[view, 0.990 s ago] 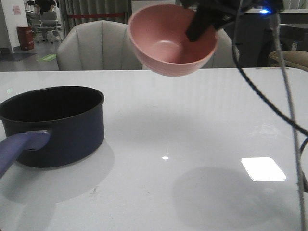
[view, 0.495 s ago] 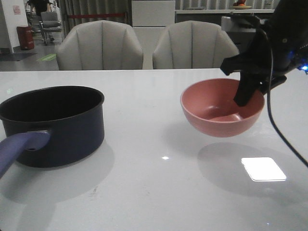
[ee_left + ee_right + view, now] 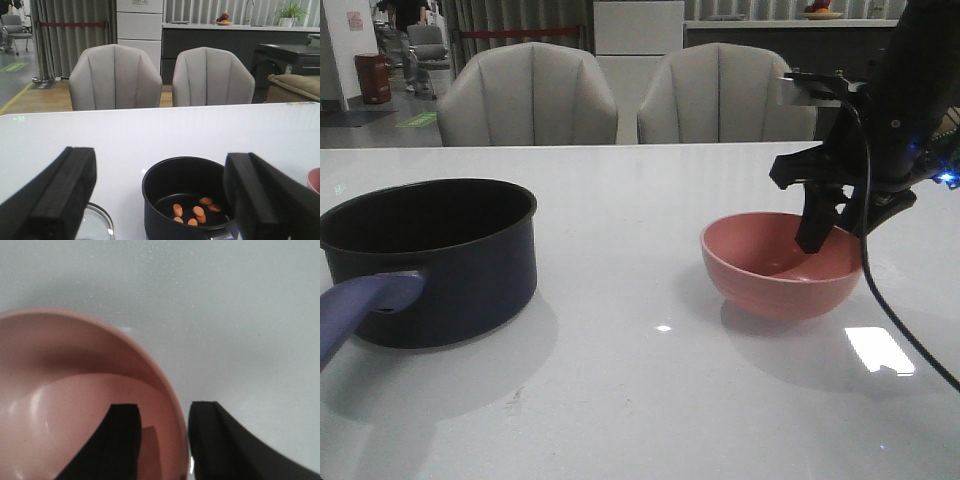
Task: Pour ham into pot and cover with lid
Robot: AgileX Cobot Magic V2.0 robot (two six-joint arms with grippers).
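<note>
The dark navy pot (image 3: 430, 255) stands at the table's left, its blue-purple handle (image 3: 360, 305) pointing toward me. In the left wrist view several orange-pink ham pieces (image 3: 195, 212) lie on the pot's (image 3: 165, 200) black floor. The glass lid (image 3: 95, 225) lies flat on the table beside the pot, only its rim edge showing. My left gripper (image 3: 160, 200) hangs open above and on the near side of the pot, holding nothing. An empty pink bowl (image 3: 782, 265) rests on the table at the right. My right gripper (image 3: 825, 240) is letting go of the bowl's (image 3: 75, 405) rim, one finger inside and one outside.
Two grey chairs (image 3: 530, 95) (image 3: 725, 95) stand behind the table's far edge. A black cable (image 3: 880, 300) trails down from the right arm over the table's right side. A bright light patch (image 3: 878, 350) reflects off the tabletop near the bowl.
My right gripper carried the pink bowl from high above the table's middle, rightward and down. The bowl turned upright and now sits on the table. The pot has not moved.
</note>
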